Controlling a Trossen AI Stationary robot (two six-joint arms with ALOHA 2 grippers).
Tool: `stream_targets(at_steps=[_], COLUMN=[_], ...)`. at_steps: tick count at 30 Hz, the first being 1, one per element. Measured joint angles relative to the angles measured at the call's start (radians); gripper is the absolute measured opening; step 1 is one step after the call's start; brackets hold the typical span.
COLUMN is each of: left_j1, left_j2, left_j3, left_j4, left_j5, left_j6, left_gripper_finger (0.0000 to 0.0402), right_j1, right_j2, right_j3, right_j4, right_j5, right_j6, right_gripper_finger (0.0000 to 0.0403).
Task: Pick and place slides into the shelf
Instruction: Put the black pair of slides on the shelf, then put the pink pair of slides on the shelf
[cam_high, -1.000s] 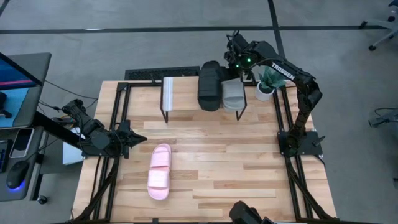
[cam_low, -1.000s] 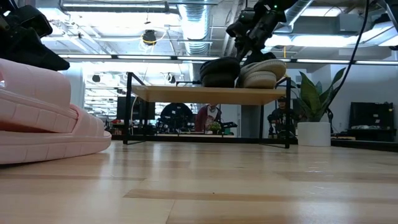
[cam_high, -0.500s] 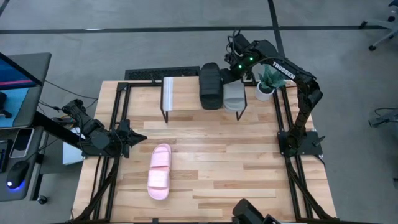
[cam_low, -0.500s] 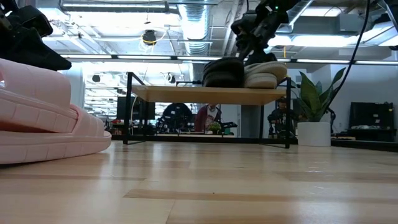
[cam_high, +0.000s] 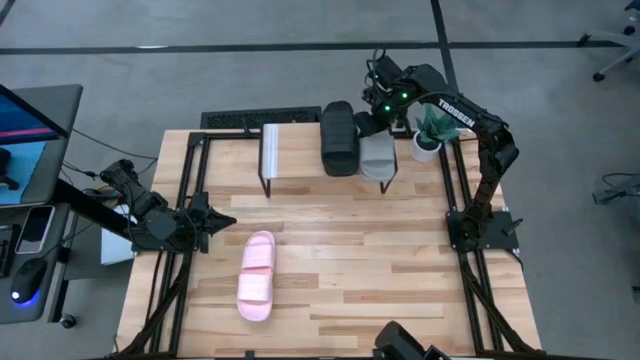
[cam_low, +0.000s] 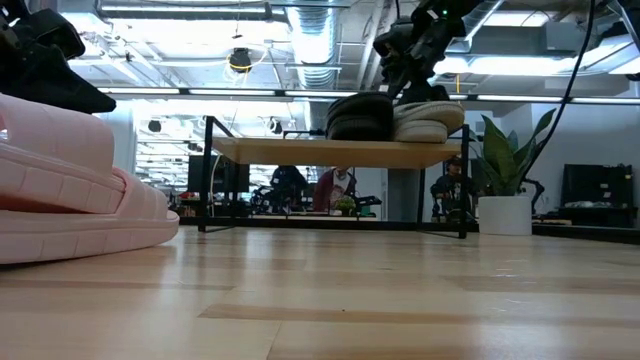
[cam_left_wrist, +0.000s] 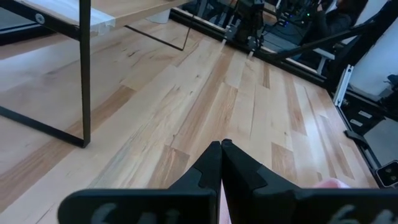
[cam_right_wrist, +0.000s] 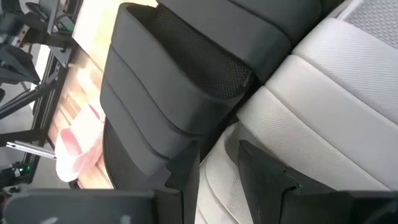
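The black slide (cam_high: 338, 138) and the light grey slide (cam_high: 377, 155) lie side by side, soles down, on the right part of the shelf (cam_high: 272, 150). The pale pink slide (cam_high: 256, 275) lies on the table, left of centre. My right gripper (cam_high: 366, 120) hovers over the shelf, open. In its wrist view the gripper (cam_right_wrist: 217, 158) straddles the seam between the black slide (cam_right_wrist: 161, 93) and the grey slide (cam_right_wrist: 323, 106). My left gripper (cam_high: 228, 222) waits shut at the table's left side. My right gripper comes from above, slanting from the far side. One finger (cam_right_wrist: 186, 163) stands at the black slide's strap edge (cam_right_wrist: 180, 134) next to the grey slide, the other (cam_right_wrist: 261, 168) over the grey slide. I cannot tell whether either touches.
A small potted plant (cam_high: 428, 140) stands just right of the shelf. Black frame rails run along the table's left and right sides. The shelf's left part (cam_low: 270, 150) is bare. People show in the room behind the shelf in the low view.
The black slide still lies flat on the shelf beside the grey slide. My right gripper has moved a little sideways above the two slides.
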Motion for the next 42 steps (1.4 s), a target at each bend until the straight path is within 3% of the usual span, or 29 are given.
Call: stream_targets(at_steps=[8,19,26,36,42], left_j1=[0.0,0.0,0.0,0.0,0.0], left_j2=[0.0,0.0,0.0,0.0,0.0], left_j3=[0.0,0.0,0.0,0.0,0.0], left_j4=[-0.008,-0.008,-0.008,-0.008,-0.008], left_j5=[-0.006,-0.006,-0.006,-0.006,-0.005], left_j6=[0.003,0.005,0.006,0.016,0.026], left_gripper_finger=[0.0,0.0,0.0,0.0,0.0], right_j1=[0.0,-0.015,-0.04,-0.029,0.026], right_j2=[0.001,0.003,0.003,0.002,-0.147], right_j3=[0.0,0.034,0.177,0.511,0.462], right_j4=[-0.003,0.132,0.142,0.157,0.278], right_j5=[0.009,0.072,0.088,0.088,0.089], right_j6=[-0.005,0.003,0.019,-0.024,-0.144], right_gripper_finger=[0.0102,0.0102,0.0102,0.0102,0.009])
